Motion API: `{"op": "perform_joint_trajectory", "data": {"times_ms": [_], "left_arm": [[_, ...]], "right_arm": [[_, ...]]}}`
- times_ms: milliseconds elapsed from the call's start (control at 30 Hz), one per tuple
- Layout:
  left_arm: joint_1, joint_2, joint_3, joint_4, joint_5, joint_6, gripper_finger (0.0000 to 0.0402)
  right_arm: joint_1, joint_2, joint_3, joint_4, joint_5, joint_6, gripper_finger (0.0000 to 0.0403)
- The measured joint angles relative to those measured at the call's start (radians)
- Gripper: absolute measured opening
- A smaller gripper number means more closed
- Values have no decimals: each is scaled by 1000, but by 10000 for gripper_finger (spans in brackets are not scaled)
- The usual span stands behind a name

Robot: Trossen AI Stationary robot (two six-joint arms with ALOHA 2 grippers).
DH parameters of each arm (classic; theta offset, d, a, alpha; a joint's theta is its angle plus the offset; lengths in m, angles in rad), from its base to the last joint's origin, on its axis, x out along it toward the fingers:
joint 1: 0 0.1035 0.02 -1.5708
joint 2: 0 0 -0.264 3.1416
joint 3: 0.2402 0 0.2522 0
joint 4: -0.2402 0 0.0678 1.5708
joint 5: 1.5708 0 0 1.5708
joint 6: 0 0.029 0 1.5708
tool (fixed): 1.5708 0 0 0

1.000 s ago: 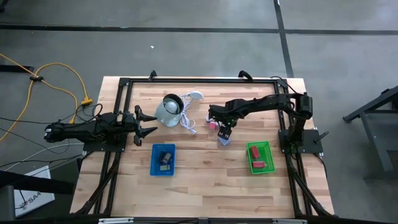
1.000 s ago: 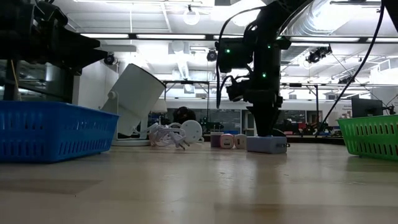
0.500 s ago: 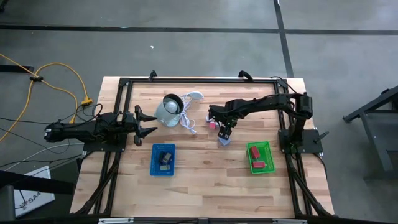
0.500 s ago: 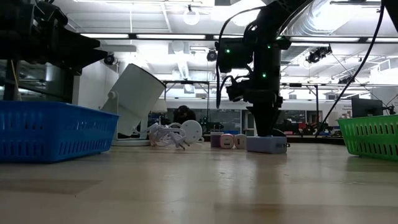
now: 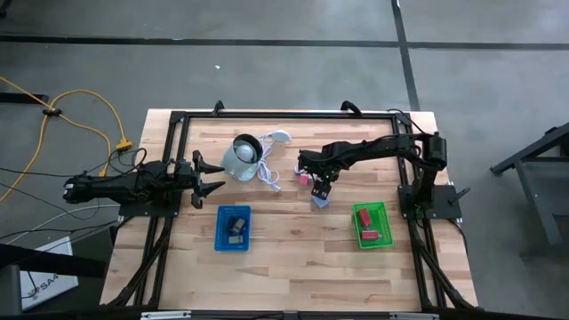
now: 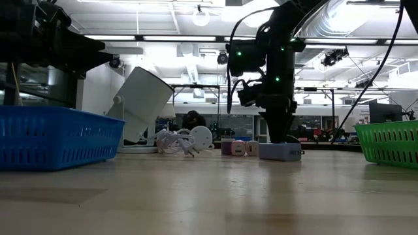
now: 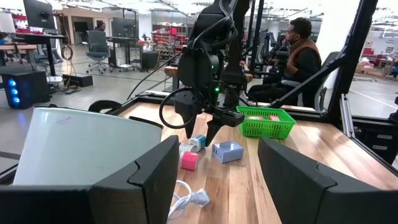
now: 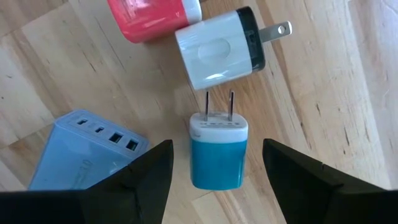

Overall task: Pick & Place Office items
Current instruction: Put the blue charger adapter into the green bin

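The right gripper (image 8: 214, 171) points straight down, fingers spread and empty, over the teal charger (image 8: 217, 151) lying mid-table beside the white charger (image 8: 217, 48). The left gripper (image 5: 206, 174) waits, spread, at the table's left edge.

Smooth glossy plastic teal charger (image 8: 217, 152) and white charger (image 8: 217, 49) lie on matt, grained wooden table (image 8: 323, 81).

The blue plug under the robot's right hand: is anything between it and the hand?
No. In the right wrist view the open right hand hangs above the blue plug; the other chargers lie beside it, not over it.
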Motion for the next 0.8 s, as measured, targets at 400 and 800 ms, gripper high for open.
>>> {"op": "perform_joint_trajectory", "data": {"times_ms": [400, 800], "left_arm": [[0, 0, 0, 0, 0, 0, 212], [0, 0, 0, 0, 0, 0, 212]], "right_arm": [[0, 0, 0, 0, 0, 0, 235], [0, 0, 0, 0, 23, 0, 232]]}}
